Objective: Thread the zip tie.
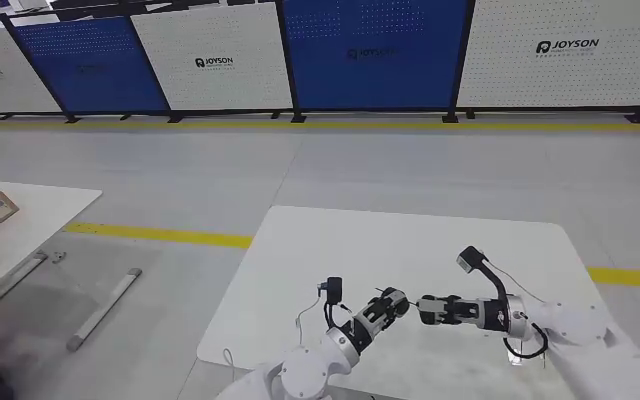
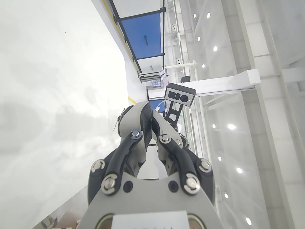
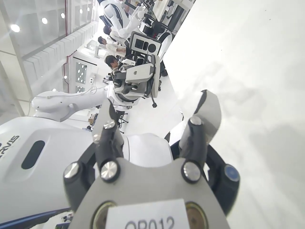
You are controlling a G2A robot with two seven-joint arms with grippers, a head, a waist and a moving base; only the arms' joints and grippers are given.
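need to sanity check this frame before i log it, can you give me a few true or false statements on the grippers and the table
1. The left gripper is shut. True.
2. The right gripper is shut too. False: its fingers stand wide apart.
3. The two grippers point toward each other above the table. True.
4. The table is blue. False: it is white; the blue panels stand behind it on the floor.

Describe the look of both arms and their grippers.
The left arm and right arm have white shells with thin cables at the wrists. The left gripper and right gripper share a grey plate, black links with silver pins, pale grey fingers and a white label. A black camera sits on each wrist.
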